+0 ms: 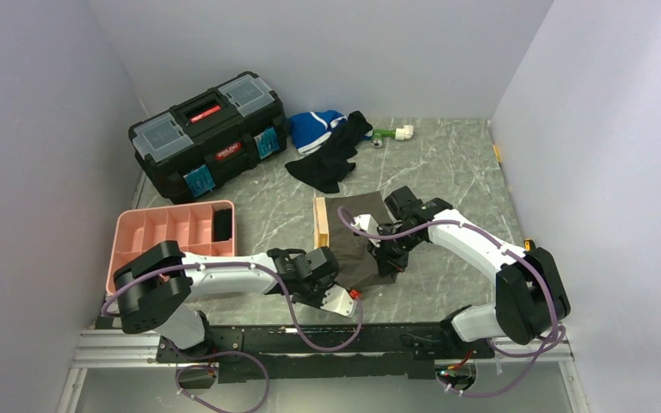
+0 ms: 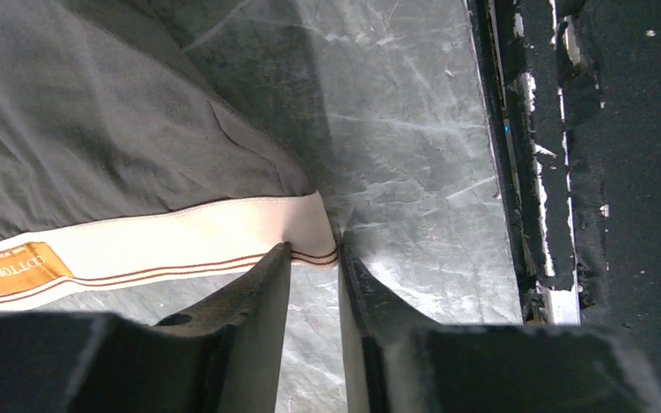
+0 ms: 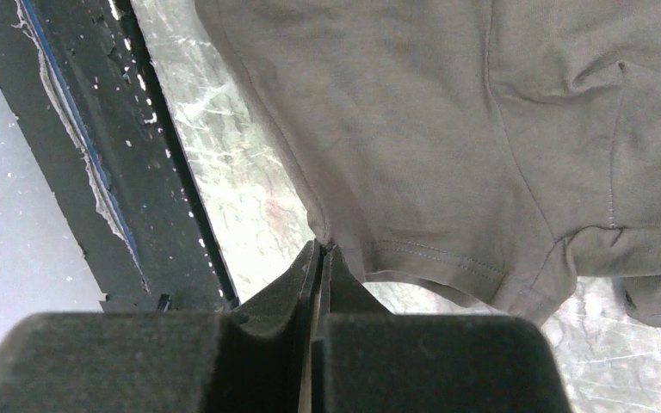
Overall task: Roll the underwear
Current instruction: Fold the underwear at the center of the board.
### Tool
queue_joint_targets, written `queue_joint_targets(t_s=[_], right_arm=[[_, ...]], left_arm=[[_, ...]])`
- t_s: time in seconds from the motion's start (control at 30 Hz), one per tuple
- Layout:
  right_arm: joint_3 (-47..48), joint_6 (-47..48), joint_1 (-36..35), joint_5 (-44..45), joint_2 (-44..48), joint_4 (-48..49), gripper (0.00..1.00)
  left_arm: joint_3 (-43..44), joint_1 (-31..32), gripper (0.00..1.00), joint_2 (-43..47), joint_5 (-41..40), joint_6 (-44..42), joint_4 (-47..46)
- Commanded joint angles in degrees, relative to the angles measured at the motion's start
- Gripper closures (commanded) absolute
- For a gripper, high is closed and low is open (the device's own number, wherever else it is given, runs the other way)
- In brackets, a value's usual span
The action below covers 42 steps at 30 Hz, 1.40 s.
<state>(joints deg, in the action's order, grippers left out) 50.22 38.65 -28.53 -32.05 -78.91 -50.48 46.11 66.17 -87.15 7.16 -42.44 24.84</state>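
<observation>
Underwear (image 1: pixel 363 215) lies flat mid-table, dark grey-brown, with its beige waistband (image 1: pixel 319 222) on the left edge in the top view. Both arms are at its near end.

Left fingers (image 2: pixel 346 265): a narrow gap, not closed. The waistband corner lies right at the tips and spans the gap, and bare table (image 2: pixel 396 129) shows between the fingers lower down. Can't tell if the corner is actually pinched. An orange "COTTON" label (image 2: pixel 17 268) sits on the band, away from the tips.

Right fingers (image 3: pixel 321 258): fully closed, tips together on the stitched hem at the edge of one leg opening. Fabric fans out flat from the pinch. The black rail (image 3: pixel 112 155) at the table's near edge is just beside it.

The rest is well apart from the underwear:
- A pink compartment tray (image 1: pixel 151 249) sits left, with something black (image 1: pixel 221 225) in its far-right compartment.
- A black toolbox (image 1: pixel 211 138) is far left.
- A blue-and-white garment (image 1: pixel 317 129) is at the back, touching a plain black garment (image 1: pixel 331 159).
- A small green-and-white object (image 1: pixel 393 133) is beside those; it's too small to identify.
</observation>
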Motion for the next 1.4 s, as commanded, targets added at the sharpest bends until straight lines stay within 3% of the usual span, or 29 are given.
queue_joint_targets(t_s=[0.0,0.2,0.6,0.83,0.97,1.13,1.37], right_arm=[[0.84,1.01,0.28,-1.72,-0.03,0.06,1.0],[0.84,1.46,0.32,-2.73,0.44,-1.44,1.0],[4.31,9.76,0.37,-5.32,-2.82,-14.05,1.0],[9.89,8.52,0.34,-4.57,-1.63,-18.14,1.0],[14.69,6.26,0.49,-1.67,-0.14,-19.07,1.0],[24.14,5.79,2.13,5.22,-4.05,-20.95,1.0],[43.82,8.06,8.23,9.81,-23.29,-22.77,1.0]], left_arm=[[0.72,0.27,0.73,-1.52,1.69,-0.14,1.54],[-0.17,0.27,1.0,-0.32,1.99,0.27,1.35],[4.13,0.27,1.0,1.48,7.16,0.33,8.89],[6.64,-0.28,1.0,5.58,10.22,1.51,12.41],[12.01,-5.98,1.0,5.7,16.52,2.36,16.17],[21.83,-17.52,1.0,0.35,24.7,1.37,23.74],[32.59,-32.05,1.0,-12.98,31.52,3.42,26.24]])
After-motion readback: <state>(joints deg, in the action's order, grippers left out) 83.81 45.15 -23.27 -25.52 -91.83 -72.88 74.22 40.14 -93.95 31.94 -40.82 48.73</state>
